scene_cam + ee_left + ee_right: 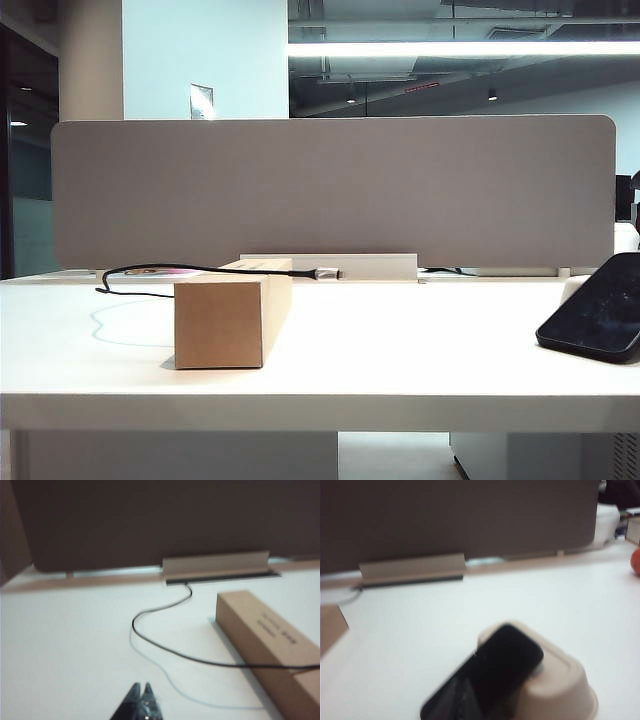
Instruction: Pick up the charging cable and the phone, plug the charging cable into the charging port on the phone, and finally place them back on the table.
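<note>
The charging cable runs from the back left of the table over a brown cardboard box. Its silver plug pokes out past the box. The black phone leans tilted at the right edge. In the left wrist view my left gripper hovers shut and empty, short of the cable. In the right wrist view the phone rests against a beige moulded stand. My right gripper shows dimly in front of it, shut, holding nothing. The charging port is hidden.
A grey divider panel closes off the back of the table, with a pale bracket at its foot. The box lies lengthwise under the cable. An orange object sits at the far right.
</note>
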Robot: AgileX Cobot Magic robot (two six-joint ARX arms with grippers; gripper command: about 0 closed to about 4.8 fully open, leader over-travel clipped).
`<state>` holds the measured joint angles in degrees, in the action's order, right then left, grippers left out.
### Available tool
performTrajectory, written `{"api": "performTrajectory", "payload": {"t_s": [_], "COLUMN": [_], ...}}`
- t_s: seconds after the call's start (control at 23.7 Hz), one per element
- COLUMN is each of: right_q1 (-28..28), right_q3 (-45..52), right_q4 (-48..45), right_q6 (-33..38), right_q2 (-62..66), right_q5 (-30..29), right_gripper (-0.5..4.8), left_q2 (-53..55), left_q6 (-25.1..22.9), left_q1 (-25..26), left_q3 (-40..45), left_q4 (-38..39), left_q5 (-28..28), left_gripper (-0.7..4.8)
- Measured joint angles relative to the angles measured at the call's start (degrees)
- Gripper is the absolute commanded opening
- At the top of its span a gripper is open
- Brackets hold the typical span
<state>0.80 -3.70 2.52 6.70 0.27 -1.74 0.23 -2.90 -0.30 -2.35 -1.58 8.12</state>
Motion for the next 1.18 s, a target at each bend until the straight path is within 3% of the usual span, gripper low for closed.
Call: {"api": "performTrajectory", "payload": {"t_s": [0.34, 0.59, 0.8, 1.05, 1.1, 1.14, 1.18], "right_q1": [0.00, 0.00, 0.02, 0.13, 0.22, 0.52, 0.59], "right_q3": [-5.49, -10.45, -14.08, -15.47, -15.45, -15.43, -15.45], "right_q4": [3.96, 4.50, 4.35, 4.22, 4.31, 4.31, 4.28], "right_q6": [2.32, 6.80, 6.93, 11.34, 12.00, 12.81, 13.33], "right_q2": [6.10, 19.21, 29.09, 39.10, 40.30, 41.88, 42.47], "right_q5": [0.00, -0.28, -2.49, -4.70, -4.74, -4.81, -4.85], "right_gripper": [-0.02, -0.01, 0.03, 1.61, 2.27, 2.60, 3.35], "left_q2": [0.98, 7.72, 15.80, 31.56, 34.03, 38.25, 39.69], "left_q6": [0.13, 0.13, 0.13, -0.07, -0.07, -0.09, -0.07], "left_q1": [0.00, 0.00, 0.00, 0.00, 0.00, 0.00, 0.00], "left_q3": [-5.51, -10.14, -12.96, -18.86, -20.06, -22.21, -22.99], "left_q4": [-0.48, -0.87, -4.04, -10.12, -10.25, -10.21, -10.14], "left_q5": [0.70, 0.92, 5.16, 12.90, 14.12, 16.11, 16.98], "left_gripper": [-0.06, -0.06, -0.06, -0.06, -0.06, -0.06, -0.06]}}
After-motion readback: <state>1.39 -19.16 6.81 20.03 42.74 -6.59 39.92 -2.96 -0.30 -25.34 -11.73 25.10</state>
